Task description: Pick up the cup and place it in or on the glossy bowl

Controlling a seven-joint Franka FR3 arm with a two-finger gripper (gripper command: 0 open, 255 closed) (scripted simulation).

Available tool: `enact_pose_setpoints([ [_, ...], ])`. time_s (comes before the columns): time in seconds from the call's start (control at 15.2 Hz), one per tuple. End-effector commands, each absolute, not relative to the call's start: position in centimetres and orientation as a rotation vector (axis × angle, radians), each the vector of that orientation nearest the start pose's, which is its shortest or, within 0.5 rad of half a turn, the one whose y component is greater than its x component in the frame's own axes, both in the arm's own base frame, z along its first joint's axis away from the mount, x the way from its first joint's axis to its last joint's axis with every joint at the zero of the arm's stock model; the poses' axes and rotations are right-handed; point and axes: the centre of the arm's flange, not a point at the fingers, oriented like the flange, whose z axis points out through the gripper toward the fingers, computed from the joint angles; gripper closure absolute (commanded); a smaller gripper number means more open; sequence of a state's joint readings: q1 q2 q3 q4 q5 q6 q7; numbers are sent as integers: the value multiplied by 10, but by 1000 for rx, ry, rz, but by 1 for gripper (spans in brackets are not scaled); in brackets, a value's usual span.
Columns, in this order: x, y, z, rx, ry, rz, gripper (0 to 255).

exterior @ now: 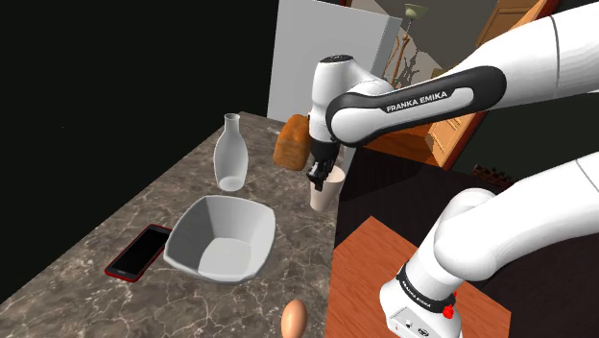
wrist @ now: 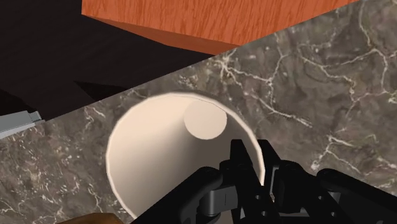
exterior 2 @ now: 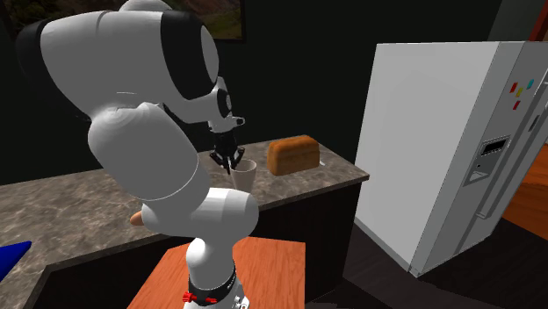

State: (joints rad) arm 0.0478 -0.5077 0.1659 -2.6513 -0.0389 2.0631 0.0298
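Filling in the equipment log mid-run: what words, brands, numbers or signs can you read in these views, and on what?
"FRANKA EMIKA": white letters on the arm's dark forearm link.
White lettering on the base ring of the arm: too small to read.
The refrigerator, cup and smartphone: no readable text.
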Motion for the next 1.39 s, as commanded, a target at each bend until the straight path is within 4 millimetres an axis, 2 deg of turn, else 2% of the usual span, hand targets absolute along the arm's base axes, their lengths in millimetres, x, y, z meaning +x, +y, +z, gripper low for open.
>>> enact_pose_setpoints([
  [0.0,358,74,406,-3249,-293,121,255],
  [1.32,358,74,511,-3249,-293,121,255],
])
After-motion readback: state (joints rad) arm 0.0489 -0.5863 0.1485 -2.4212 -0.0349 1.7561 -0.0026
